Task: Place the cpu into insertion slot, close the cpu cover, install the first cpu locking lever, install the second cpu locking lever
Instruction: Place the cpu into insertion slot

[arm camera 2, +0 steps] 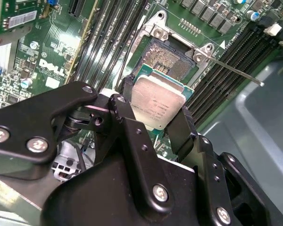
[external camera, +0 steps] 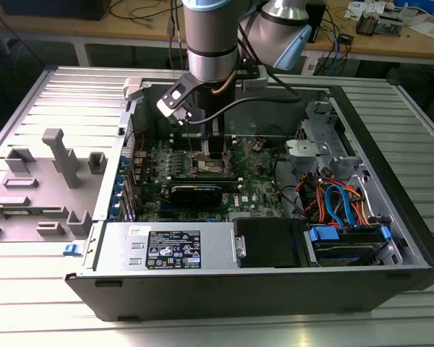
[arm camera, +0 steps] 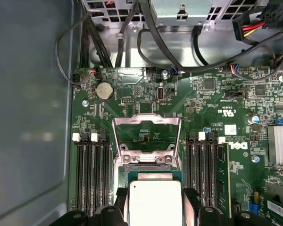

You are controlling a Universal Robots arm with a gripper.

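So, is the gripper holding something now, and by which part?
Yes: the gripper holds the cpu, its fingers pressing two opposite side edges.

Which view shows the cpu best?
Second wrist view: the cpu shows nearly whole, gripped by the claw at the insertion slot. First wrist view crops it; in the exterior view the arm hides it.

Wrist views seemingly above insertion slot
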